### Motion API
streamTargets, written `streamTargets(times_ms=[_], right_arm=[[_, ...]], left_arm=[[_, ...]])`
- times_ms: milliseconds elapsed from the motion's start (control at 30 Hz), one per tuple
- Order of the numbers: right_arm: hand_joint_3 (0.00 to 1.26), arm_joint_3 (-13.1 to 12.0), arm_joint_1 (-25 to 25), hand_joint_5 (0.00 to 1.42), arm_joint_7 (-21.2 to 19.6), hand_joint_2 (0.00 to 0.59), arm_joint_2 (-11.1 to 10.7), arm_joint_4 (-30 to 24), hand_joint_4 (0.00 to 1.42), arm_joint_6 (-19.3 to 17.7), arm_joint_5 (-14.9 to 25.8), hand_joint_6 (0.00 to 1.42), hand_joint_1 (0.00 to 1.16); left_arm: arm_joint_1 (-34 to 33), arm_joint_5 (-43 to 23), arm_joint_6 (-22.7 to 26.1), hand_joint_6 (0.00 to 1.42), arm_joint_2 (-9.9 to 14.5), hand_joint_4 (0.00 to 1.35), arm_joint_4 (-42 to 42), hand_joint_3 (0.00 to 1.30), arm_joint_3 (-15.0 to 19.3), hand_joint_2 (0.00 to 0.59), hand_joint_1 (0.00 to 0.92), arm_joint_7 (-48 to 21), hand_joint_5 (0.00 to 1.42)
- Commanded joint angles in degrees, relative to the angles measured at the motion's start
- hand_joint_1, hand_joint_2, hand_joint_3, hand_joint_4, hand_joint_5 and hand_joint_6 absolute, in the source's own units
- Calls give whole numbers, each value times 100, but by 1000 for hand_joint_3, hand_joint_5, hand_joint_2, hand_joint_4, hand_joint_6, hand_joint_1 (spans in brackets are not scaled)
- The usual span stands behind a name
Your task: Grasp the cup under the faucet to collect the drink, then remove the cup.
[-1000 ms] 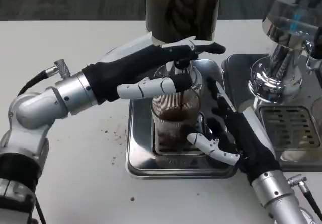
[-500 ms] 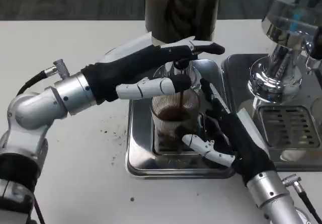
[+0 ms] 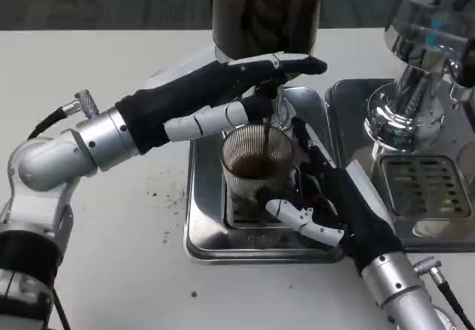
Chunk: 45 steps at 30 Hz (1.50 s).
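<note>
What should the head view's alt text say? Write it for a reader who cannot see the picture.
A dark drink streams from the faucet into a ribbed clear cup on a metal drip tray, while the robot's right hand wraps the cup's side. The left hand reaches across at the faucet above the cup.

Bright, even overhead light falls on the white surface [image 3: 111, 63], casting only soft shadows beneath the arms. Hard glare spots glint on the steel drip tray [image 3: 204, 233] and the chrome machine [image 3: 415, 85] at the right edge. Focus is fairly sharp throughout, with slight softness at the far edge.
</note>
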Motion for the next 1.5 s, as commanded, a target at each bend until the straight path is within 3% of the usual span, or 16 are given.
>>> streamTargets(times_ms=[33, 433, 1067, 1500], right_arm=[[0, 13, -35, 0, 29, 234, 28, -57, 0, -78, 36, 95, 588], [0, -7, 16, 3, 13, 240, 22, -118, 0, -48, 39, 95, 579], [5, -14, -27, 3, -7, 245, 47, -43, 0, -70, 29, 95, 573], [5, -19, -50, 3, -14, 248, 41, -22, 0, -112, 28, 95, 573]], left_arm=[[249, -67, 117, 19, 5, 118, -7, 223, 166, 145, 0, -122, 27], [118, -411, 225, 50, -149, 144, -388, 237, 569, 111, 0, -170, 59], [-41, -733, 375, 65, -149, 145, -766, 237, 973, 104, 0, -325, 67], [746, -1097, 511, 168, -57, 209, -1366, 280, 1288, 97, 0, -308, 162]])
